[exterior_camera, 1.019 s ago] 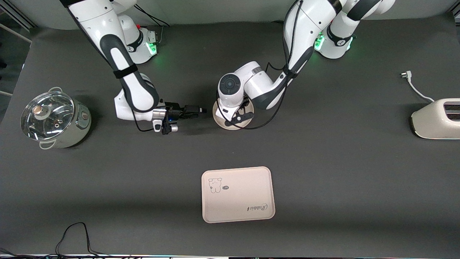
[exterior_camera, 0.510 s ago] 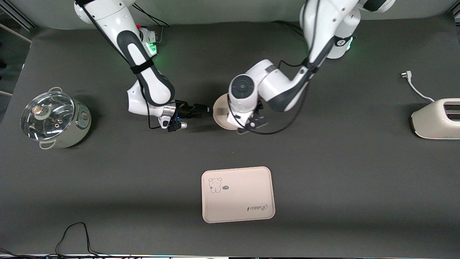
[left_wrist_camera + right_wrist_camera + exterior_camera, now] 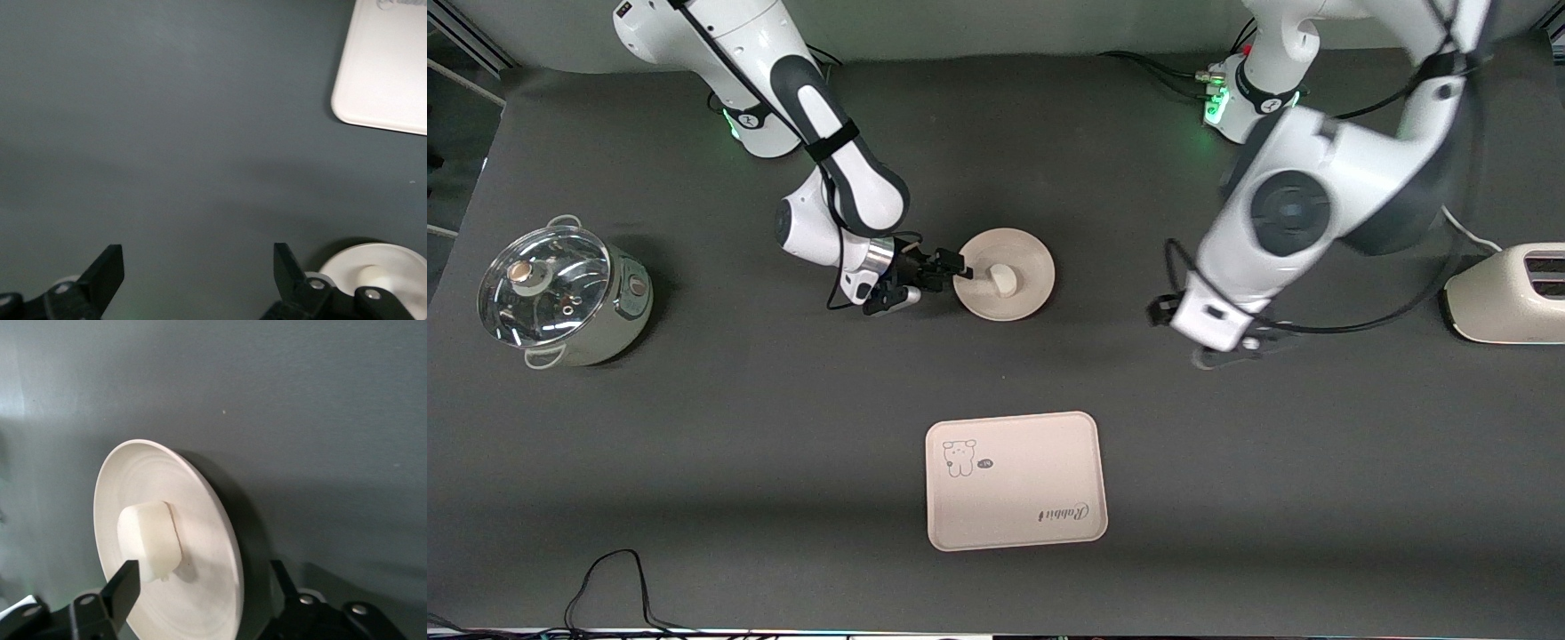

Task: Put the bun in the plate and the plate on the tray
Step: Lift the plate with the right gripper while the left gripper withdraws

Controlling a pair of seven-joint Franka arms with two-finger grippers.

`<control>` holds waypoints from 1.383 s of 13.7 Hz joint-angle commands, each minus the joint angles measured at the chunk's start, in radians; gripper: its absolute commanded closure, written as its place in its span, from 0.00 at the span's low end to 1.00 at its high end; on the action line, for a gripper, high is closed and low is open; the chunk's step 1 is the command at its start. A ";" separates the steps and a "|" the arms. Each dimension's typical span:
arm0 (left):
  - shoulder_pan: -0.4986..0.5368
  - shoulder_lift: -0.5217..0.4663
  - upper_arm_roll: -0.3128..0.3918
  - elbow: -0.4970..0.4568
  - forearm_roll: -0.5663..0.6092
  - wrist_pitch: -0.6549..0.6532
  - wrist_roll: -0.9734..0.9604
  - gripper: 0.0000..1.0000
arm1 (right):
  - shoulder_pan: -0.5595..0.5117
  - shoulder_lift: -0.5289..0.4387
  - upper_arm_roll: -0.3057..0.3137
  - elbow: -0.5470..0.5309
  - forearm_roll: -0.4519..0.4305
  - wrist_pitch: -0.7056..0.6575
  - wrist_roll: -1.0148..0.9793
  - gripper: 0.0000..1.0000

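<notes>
High front view; two close wrist views

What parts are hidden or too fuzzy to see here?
- Left gripper, front view: blurred, fingers hard to make out.
- Plate, right wrist view: near rim cut off by the picture's edge and the right gripper.
- Tray, left wrist view: only one corner shows.
- Tray's small drawing, front view: too tiny to tell details.

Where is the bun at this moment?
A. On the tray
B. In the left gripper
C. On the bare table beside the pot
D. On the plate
D: the bun lies on the plate, while the tray, nearer the front camera, holds nothing.
</notes>
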 commanded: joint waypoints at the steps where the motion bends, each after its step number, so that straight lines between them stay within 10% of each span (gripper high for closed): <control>1: 0.176 -0.074 -0.011 -0.032 -0.015 -0.040 0.255 0.00 | 0.044 0.042 -0.006 0.035 0.030 0.082 -0.007 0.31; 7: 0.346 -0.152 0.061 -0.031 -0.008 -0.147 0.476 0.00 | 0.069 0.054 -0.006 0.037 0.030 0.125 -0.013 0.65; 12: -0.020 -0.199 0.479 -0.032 -0.012 -0.187 0.557 0.00 | 0.067 0.051 -0.006 0.037 0.030 0.125 -0.009 1.00; 19: 0.074 -0.199 0.401 -0.031 -0.014 -0.189 0.580 0.00 | 0.067 0.045 -0.006 0.038 0.029 0.125 -0.007 1.00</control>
